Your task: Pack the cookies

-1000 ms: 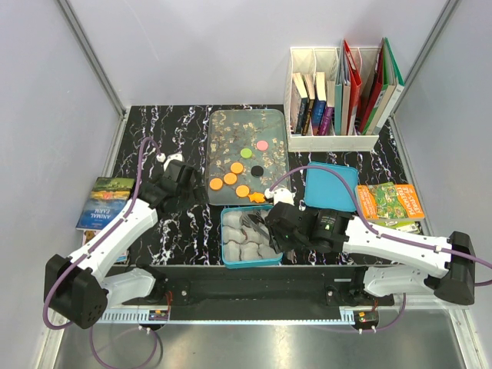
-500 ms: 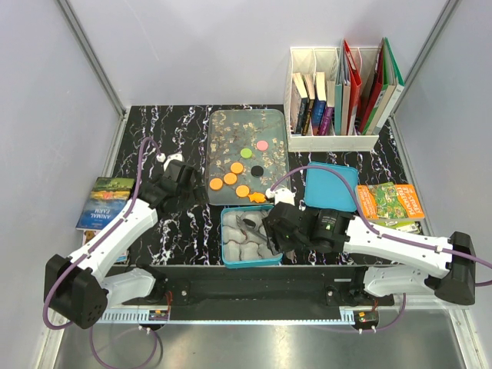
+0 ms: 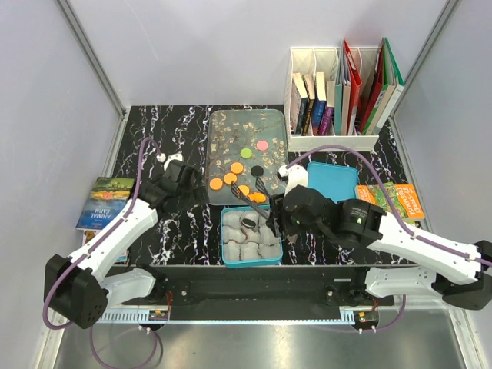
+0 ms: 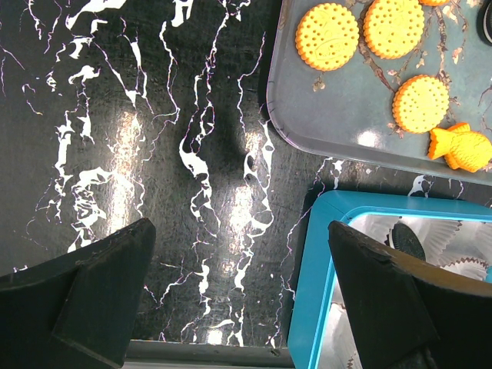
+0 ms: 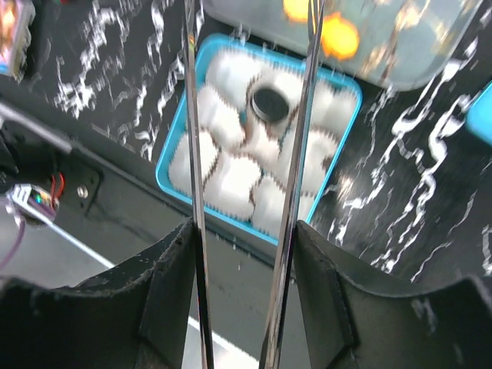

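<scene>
Orange cookies (image 3: 229, 178), a green cookie (image 3: 246, 153), a pink cookie (image 3: 262, 144) and a black cookie (image 3: 257, 171) lie on the grey tray (image 3: 231, 127). Another black cookie (image 5: 269, 104) sits in a paper cup inside the blue box (image 5: 173, 181). My right gripper (image 5: 244, 261) holds metal tongs (image 5: 194, 154), whose spread tips hang empty above the box and the tray's near edge. At the left of the tray and box, low over the table, my left gripper (image 4: 242, 300) is open and empty. Its view shows orange cookies (image 4: 327, 36) and a fish-shaped one (image 4: 460, 147).
The box (image 3: 224, 238) holds several white crinkled paper cups (image 5: 231, 173). Its blue lid (image 3: 332, 184) lies to the right. A white file holder with books (image 3: 338, 92) stands at the back right. Picture books lie at the left (image 3: 104, 201) and right (image 3: 392, 201) table edges.
The right arm rose and drew back from the box with the tongs, which spread. A black cookie now rests in a cup in the box. The left arm stayed still.
</scene>
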`<action>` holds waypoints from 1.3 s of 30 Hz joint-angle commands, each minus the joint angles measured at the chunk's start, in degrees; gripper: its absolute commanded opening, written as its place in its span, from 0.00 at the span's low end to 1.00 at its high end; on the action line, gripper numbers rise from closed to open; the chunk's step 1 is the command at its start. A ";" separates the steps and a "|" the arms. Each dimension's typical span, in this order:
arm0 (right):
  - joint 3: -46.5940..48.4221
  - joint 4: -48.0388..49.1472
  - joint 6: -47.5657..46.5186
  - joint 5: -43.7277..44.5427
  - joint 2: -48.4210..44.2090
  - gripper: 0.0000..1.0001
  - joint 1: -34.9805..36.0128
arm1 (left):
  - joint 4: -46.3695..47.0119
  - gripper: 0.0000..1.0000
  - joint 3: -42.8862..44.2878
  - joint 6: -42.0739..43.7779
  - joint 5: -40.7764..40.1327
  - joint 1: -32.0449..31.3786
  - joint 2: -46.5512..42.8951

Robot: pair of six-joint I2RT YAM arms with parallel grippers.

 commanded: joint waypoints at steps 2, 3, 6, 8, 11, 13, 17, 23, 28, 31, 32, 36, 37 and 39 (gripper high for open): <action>5.38 -1.07 -5.71 5.44 4.35 0.56 -2.91 | 0.28 0.99 0.69 -0.25 -0.70 -0.29 -0.66; 5.38 -0.54 -6.32 4.48 5.76 0.55 -3.97 | 0.28 0.99 0.61 -0.17 -0.70 -0.29 -0.83; 4.16 2.17 -8.78 0.36 7.26 0.53 -10.27 | 0.19 0.99 0.52 -0.17 -0.70 -0.28 -1.10; 3.37 3.94 -10.63 -1.59 7.88 0.52 -13.46 | 0.19 0.99 0.60 -0.08 -0.70 -0.20 -1.18; 2.84 7.79 -13.44 -4.49 9.81 0.50 -18.38 | 0.28 0.99 0.78 0.10 -0.53 -0.20 -1.01; 3.54 8.60 -15.28 -6.16 12.44 0.50 -20.75 | 0.19 0.99 0.87 0.27 -0.44 -0.28 -0.83; 5.29 10.79 -16.96 -8.71 17.97 0.49 -23.49 | 0.19 0.99 1.13 0.45 -0.09 -0.28 -0.31; 6.88 13.52 -18.11 -11.70 23.33 0.49 -25.59 | 0.19 0.99 0.70 0.54 0.00 -0.20 -0.48; 7.67 15.28 -18.63 -13.72 25.80 0.49 -27.00 | 0.10 0.99 0.78 0.63 0.00 -0.20 -0.39; 8.20 15.89 -18.72 -14.25 27.39 0.49 -27.62 | 0.28 0.99 0.78 0.54 0.09 -0.28 -0.31; 8.28 16.07 -18.72 -14.34 28.17 0.49 -27.80 | 0.19 0.99 0.78 0.62 0.09 -0.29 -0.31; 8.37 16.77 -18.72 -14.34 29.76 0.50 -28.50 | 0.19 0.99 0.87 0.63 0.09 -0.20 -0.13; 8.29 16.95 -18.55 -14.34 30.02 0.50 -28.76 | 0.19 0.99 0.87 0.54 0.09 -0.20 -0.22; 7.85 17.39 -18.63 -14.08 30.64 0.50 -29.03 | 0.19 0.99 0.96 0.54 0.18 -0.20 0.04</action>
